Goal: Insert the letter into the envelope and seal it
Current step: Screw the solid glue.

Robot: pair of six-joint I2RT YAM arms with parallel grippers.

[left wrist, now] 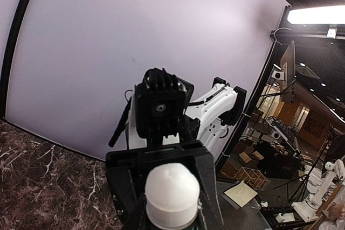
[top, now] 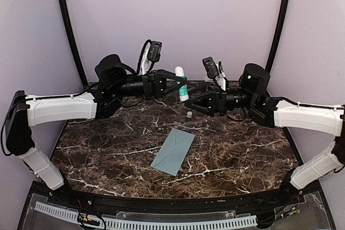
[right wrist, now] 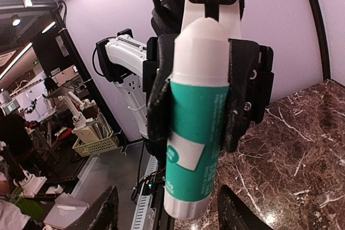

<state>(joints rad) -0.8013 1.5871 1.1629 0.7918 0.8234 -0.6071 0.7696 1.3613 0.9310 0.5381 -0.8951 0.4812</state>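
The pale blue-grey envelope point(top: 173, 151) lies flat and slantwise on the dark marble table point(top: 242, 154), in front of both arms. The letter is out of view. Above the table's back, my left gripper point(top: 181, 86) is shut on an upright white-and-green glue stick point(top: 182, 82) point(right wrist: 197, 117), whose white domed top point(left wrist: 172, 192) fills the bottom of the left wrist view. My right gripper point(top: 188, 100) point(right wrist: 167, 189) faces it from the right, open, its fingers point(right wrist: 108, 208) spread either side of the stick's lower end without touching it.
A small white cap point(top: 189, 115) stands on the marble just below the right gripper, between it and the envelope. A pale curved backdrop with black poles point(top: 67, 20) closes the back. A perforated rail point(top: 161, 223) runs along the near edge.
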